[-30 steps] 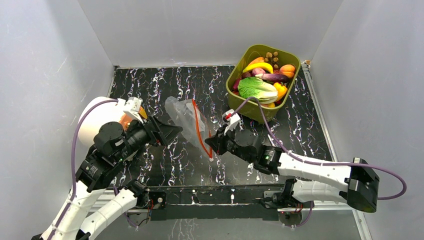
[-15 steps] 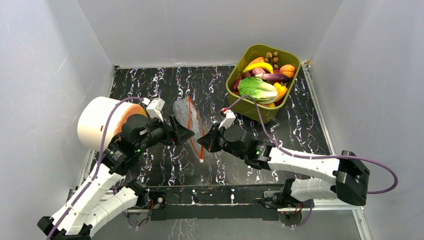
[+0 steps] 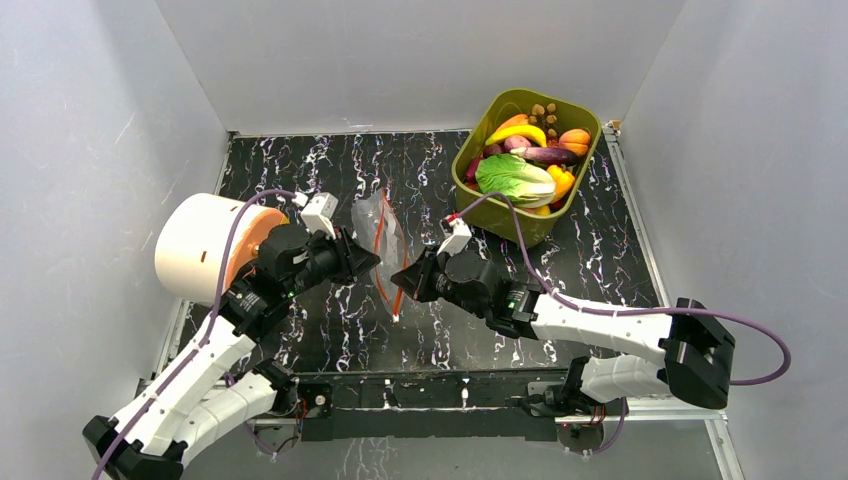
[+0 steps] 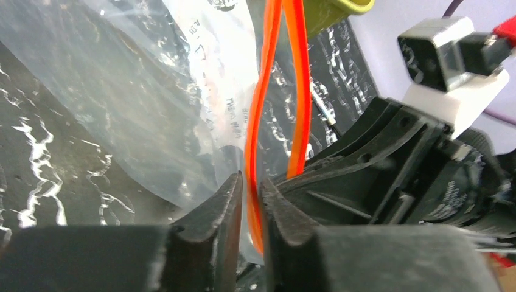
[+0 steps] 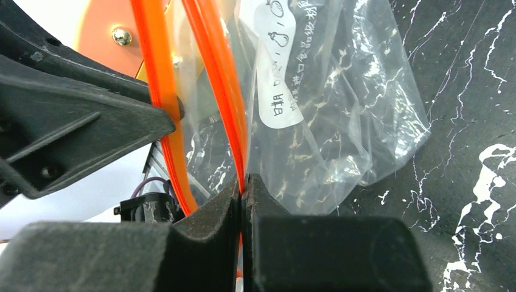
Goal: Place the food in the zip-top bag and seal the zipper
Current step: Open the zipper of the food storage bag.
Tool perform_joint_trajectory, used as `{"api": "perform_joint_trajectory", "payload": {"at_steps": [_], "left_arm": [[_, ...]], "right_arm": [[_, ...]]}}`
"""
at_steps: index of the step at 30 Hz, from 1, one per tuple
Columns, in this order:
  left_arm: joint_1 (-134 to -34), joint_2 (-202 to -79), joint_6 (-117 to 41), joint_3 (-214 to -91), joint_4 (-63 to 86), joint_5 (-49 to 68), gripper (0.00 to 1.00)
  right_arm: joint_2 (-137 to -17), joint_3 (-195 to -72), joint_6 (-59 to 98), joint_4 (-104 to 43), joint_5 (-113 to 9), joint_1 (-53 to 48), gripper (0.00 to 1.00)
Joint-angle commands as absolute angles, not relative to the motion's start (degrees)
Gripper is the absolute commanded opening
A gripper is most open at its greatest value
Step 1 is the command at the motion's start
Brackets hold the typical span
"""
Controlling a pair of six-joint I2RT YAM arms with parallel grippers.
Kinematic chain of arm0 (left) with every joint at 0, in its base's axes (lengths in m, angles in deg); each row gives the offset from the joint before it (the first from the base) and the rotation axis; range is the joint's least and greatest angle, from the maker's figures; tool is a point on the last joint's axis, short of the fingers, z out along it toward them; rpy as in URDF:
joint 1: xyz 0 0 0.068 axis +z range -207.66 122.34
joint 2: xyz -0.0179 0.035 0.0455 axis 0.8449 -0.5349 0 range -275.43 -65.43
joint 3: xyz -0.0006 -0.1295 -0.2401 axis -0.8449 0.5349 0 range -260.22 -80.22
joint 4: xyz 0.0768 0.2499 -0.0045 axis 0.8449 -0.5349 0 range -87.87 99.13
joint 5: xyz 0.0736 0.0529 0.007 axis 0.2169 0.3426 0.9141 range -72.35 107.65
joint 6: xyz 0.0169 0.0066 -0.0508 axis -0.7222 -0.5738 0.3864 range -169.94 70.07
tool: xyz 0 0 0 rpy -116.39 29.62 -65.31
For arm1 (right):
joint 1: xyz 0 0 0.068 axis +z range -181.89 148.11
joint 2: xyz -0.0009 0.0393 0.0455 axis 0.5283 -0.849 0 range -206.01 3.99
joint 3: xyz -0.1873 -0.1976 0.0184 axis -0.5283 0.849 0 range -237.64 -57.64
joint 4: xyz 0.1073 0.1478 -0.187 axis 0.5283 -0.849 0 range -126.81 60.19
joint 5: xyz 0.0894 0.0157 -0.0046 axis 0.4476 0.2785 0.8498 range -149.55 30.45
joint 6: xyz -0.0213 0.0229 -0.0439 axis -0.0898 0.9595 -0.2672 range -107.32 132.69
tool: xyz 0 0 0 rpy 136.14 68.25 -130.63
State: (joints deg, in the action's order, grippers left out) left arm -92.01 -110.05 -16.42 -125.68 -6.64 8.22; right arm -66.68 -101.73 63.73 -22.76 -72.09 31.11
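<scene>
**Desk:** What does the overhead give you?

**Me:** Both my arms reach in over the middle of the table (image 3: 300, 170), forearms low, wrists turned to face each other. My left gripper (image 3: 368, 262) and right gripper (image 3: 407, 283) meet at the zip-top bag (image 3: 372, 220), which is held up on edge between them. Its zipper (image 3: 394, 303) runs near to far. The food (image 3: 515, 178) lies heaped in the olive tub (image 3: 478, 205) at the far right, apart from the bag. A white and orange roll (image 3: 195, 250) sits at the left, just beside my left arm.

**Desk:** Left wrist?

**Me:** My fingers (image 4: 222, 210) are nearly together, clamping one orange strand of the zipper. The other strand bows off to the right and runs down to the right gripper's black fingers. Clear film spreads to the left.

**Desk:** Right wrist?

**Me:** Here the fingers (image 5: 213, 213) are pressed tight, pinching the second strand. The first strand passes behind the left gripper's finger, so the mouth stands parted. The crinkled bag body, with a white printed label, hangs to the right over the marbled top.
</scene>
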Motion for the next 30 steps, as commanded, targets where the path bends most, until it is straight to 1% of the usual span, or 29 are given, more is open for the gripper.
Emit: {"api": "perform_joint_trajectory", "payload": {"at_steps": [1, 2, 3, 9, 12, 13, 17, 18, 20, 26, 30], "left_arm": [[-92.26, -110.57, -18.83, -126.07, -5.31, 9.47, 0.06], [-92.22, -110.60, -19.34, -126.30, -5.77, 9.52, 0.02], [-92.24, -110.42, -19.89, -126.53, -6.21, 9.49, 0.00], [-92.21, -108.25, -22.26, -128.75, -10.07, 10.82, 0.00], [-92.28, -107.95, -23.52, -130.38, -10.49, 8.23, 0.00], [-92.21, -108.23, -23.50, -130.89, -10.73, 7.31, 0.00], [-92.28, -110.23, -23.33, -132.48, -11.95, 2.79, 0.00], [-92.26, -110.67, -23.05, -132.59, -11.85, 1.73, 0.00], [-92.22, -111.23, -22.58, -132.50, -11.37, -0.39, 0.00], [-92.20, -111.90, -21.81, -132.52, -10.44, -3.10, 0.00], [-92.25, -112.09, -21.74, -133.21, -11.26, -2.62, 0.00]], "right_arm": [[-66.26, -101.68, 65.51, -17.49, -74.08, 31.42, 0.00], [-66.12, -101.41, 65.75, -17.43, -74.29, 31.40, 0.00], [-65.92, -101.19, 65.91, -17.50, -74.50, 31.40, 0.00], [-64.01, -100.15, 65.45, -21.10, -79.15, 31.39, 0.00], [-61.61, -99.24, 68.06, -24.38, -82.14, 31.39, 0.01], [-60.53, -99.13, 68.43, -24.55, -82.41, 31.39, 0.05], [-59.49, -101.11, 68.10, -24.83, -83.01, 31.39, 0.30], [-59.92, -102.25, 67.61, -25.51, -83.20, 31.39, 0.33], [-61.38, -104.95, 66.01, -27.08, -83.24, 31.39, 0.37], [-67.16, -113.79, 60.03, -32.67, -83.40, 31.39, 0.41], [-69.91, -117.07, 56.49, -35.70, -86.10, 31.39, 0.35]]}}
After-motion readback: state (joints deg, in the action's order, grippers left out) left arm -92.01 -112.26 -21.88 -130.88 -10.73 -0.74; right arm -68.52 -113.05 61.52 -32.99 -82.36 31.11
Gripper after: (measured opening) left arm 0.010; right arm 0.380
